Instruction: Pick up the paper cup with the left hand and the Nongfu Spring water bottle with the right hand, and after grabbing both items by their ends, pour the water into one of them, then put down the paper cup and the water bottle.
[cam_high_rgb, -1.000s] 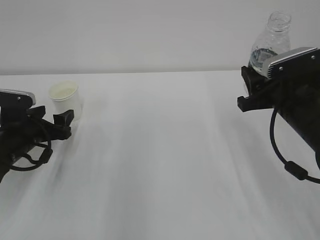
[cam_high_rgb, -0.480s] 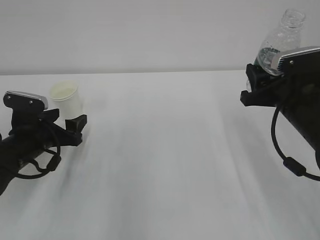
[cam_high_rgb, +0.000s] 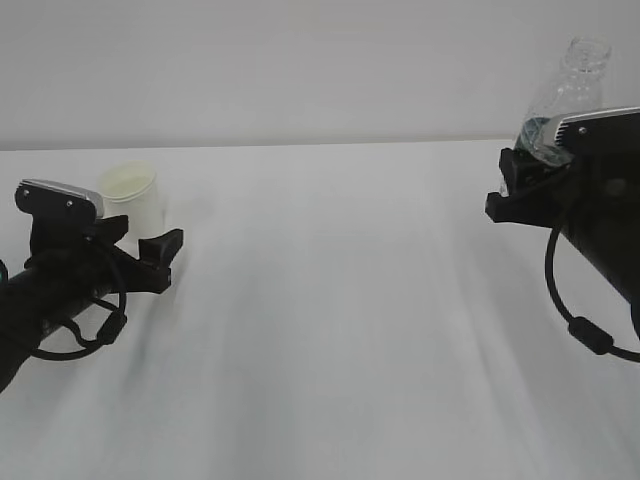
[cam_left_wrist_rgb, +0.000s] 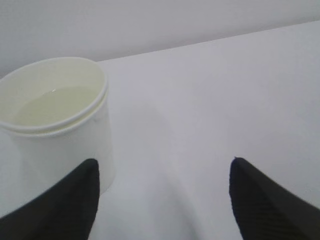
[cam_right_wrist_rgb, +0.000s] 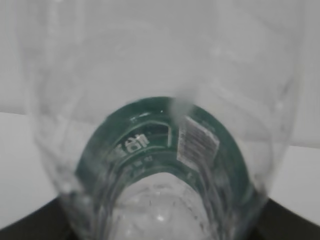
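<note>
Two claws: left claw (cam_high_rgb: 140, 245) open beside the paper cup (cam_high_rgb: 130, 196), right claw (cam_high_rgb: 527, 178) gripping the bottle (cam_high_rgb: 562, 95).

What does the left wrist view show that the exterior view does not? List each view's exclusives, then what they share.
Only the left wrist view: a close-up of the pale inside of the paper cup, seen from above its rim, with the cup off to the left of the gap between the fingers.

Only the exterior view: the Nongfu Spring water bottle, tilted and gripped by the right end effector, plus both arms.

Both: the cup standing on the white table, and the left end effector open beside it, not gripping it.
</note>
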